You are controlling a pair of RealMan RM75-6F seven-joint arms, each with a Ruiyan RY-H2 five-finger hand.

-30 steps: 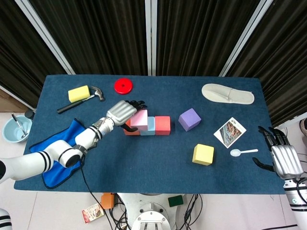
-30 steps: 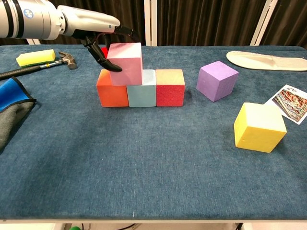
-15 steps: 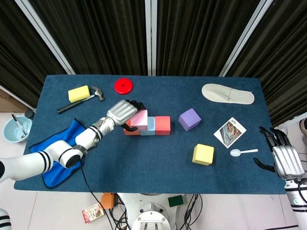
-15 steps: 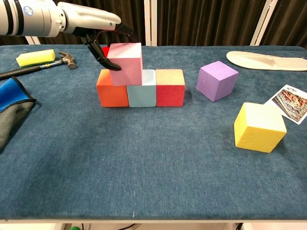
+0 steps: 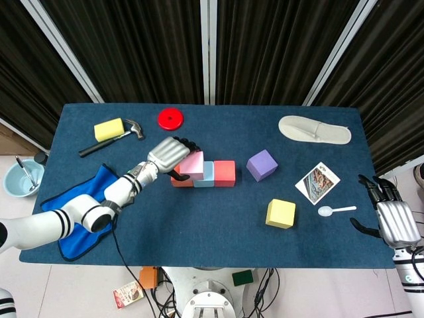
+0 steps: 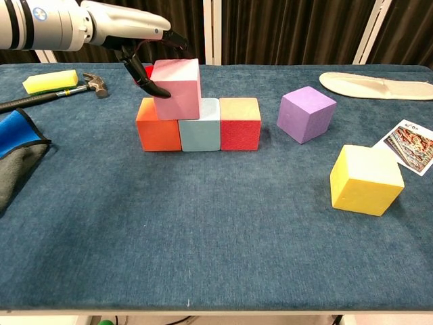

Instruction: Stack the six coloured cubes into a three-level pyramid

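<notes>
The pink cube (image 6: pixel 177 88) sits left of centre in the chest view, atop the seam between the orange cube (image 6: pixel 157 124) and pale blue cube (image 6: pixel 200 126), with the red cube (image 6: pixel 239 124) closing the row. The left hand (image 6: pixel 143 42) pinches it between dark fingertips; letting go unevenly could twist it or nudge the row apart. The blocks look matte, foam-like and sharp-edged on a napped blue table (image 6: pixel 203 237). The purple cube (image 6: pixel 306 113) and yellow cube (image 6: pixel 366 179) wait at right. The right hand (image 5: pixel 389 217), lower right in the head view, hangs spread and empty.
</notes>
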